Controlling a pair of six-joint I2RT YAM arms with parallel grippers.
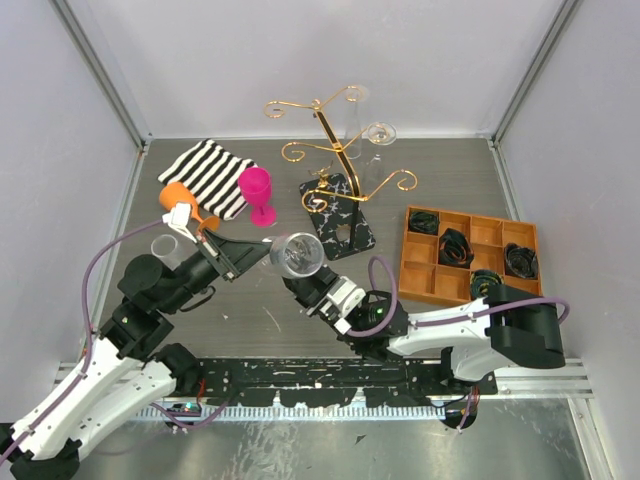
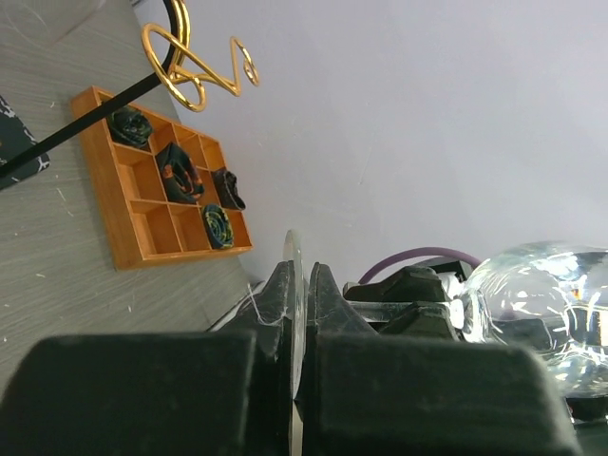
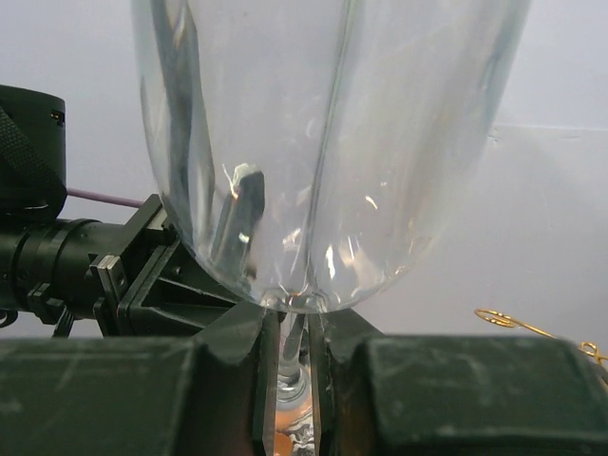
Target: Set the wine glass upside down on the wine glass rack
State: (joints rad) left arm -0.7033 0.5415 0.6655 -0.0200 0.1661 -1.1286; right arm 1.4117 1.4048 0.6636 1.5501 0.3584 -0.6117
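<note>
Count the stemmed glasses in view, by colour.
Clear stemmed wine glass: 3, two of them hanging on the gold wire rack
Magenta stemmed goblet: 1
Orange stemmed goblet: 1
Total: 5

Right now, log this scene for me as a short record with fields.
held item: wine glass, clear, off the table between the two arms
left tool: shut on the glass's foot
right tool: shut on the stem, just under the bowl
target: wine glass rack, upright at the back
on rack: two more clear glasses, by the upper arms
elsewhere on table: pink glass, striped cloth, orange tray
</note>
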